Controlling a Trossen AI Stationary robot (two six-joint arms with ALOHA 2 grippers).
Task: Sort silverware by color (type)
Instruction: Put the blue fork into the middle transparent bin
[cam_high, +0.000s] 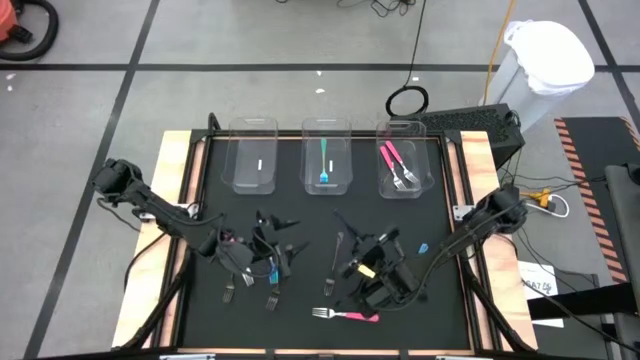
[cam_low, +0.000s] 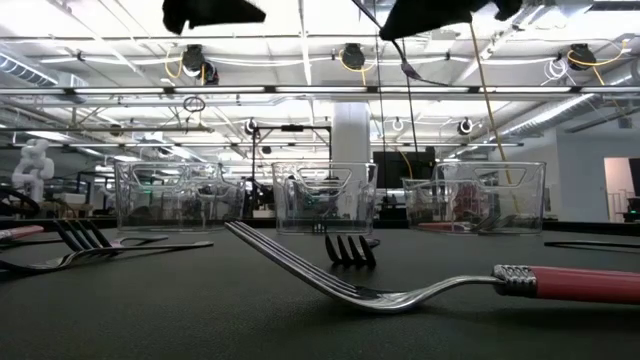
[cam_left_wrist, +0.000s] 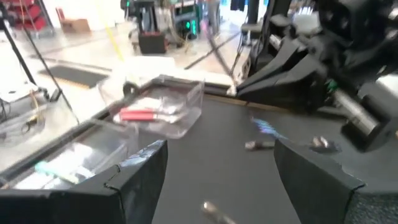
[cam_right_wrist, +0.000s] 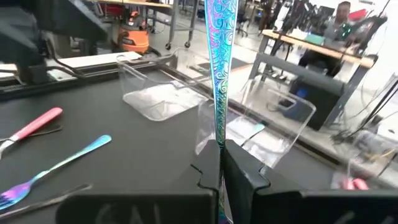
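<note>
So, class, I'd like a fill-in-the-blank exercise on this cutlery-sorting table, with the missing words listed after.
1. The right hand is shut on a ___-handled utensil.
2. The left hand stands ___ and holds nothing.
3. The right-most bin holds ___-handled forks.
4. The middle bin holds ___ blue-handled fork.

Missing words: blue; open; pink; one

left gripper (cam_high: 262, 250) low over the mat, fingers spread; right gripper (cam_right_wrist: 221, 163) clamped shut, arm reaching inward
</note>
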